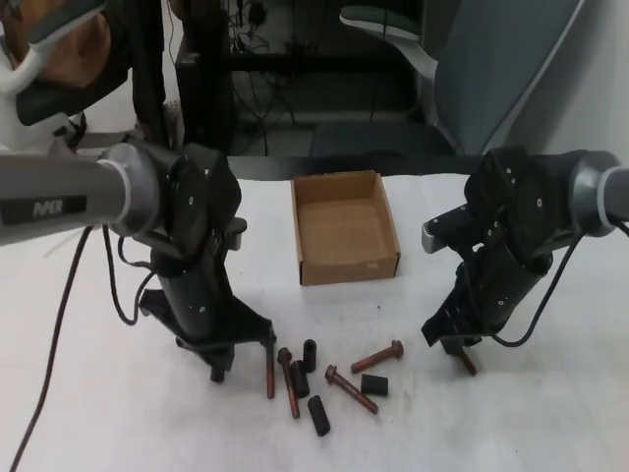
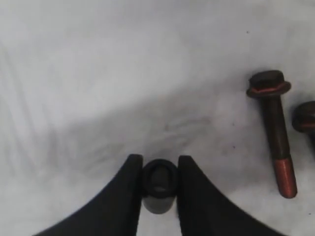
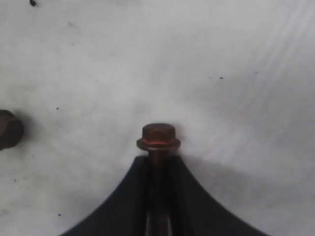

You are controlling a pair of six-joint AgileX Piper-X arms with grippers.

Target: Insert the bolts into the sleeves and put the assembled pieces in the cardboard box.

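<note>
My left gripper (image 2: 159, 166) is shut on a short black sleeve (image 2: 159, 186), held low over the white table, with a rusty bolt (image 2: 273, 132) lying beside it. My right gripper (image 3: 158, 164) is shut on the shank of another bolt (image 3: 158, 139), whose hex head sticks out past the fingertips. In the high view the left gripper (image 1: 220, 370) is at the front left and the right gripper (image 1: 458, 346) at the front right, with the bolt's tip (image 1: 468, 364) showing below it. The open cardboard box (image 1: 344, 264) stands between the arms, farther back.
Between the grippers lie loose bolts (image 1: 351, 388) (image 1: 377, 356) (image 1: 288, 382) and black sleeves (image 1: 318, 415) (image 1: 373, 384) (image 1: 310, 354). Another bolt's head (image 3: 7, 129) lies near the right gripper. A cable (image 1: 59, 324) trails over the table's left side. Chairs and clutter stand behind the bench.
</note>
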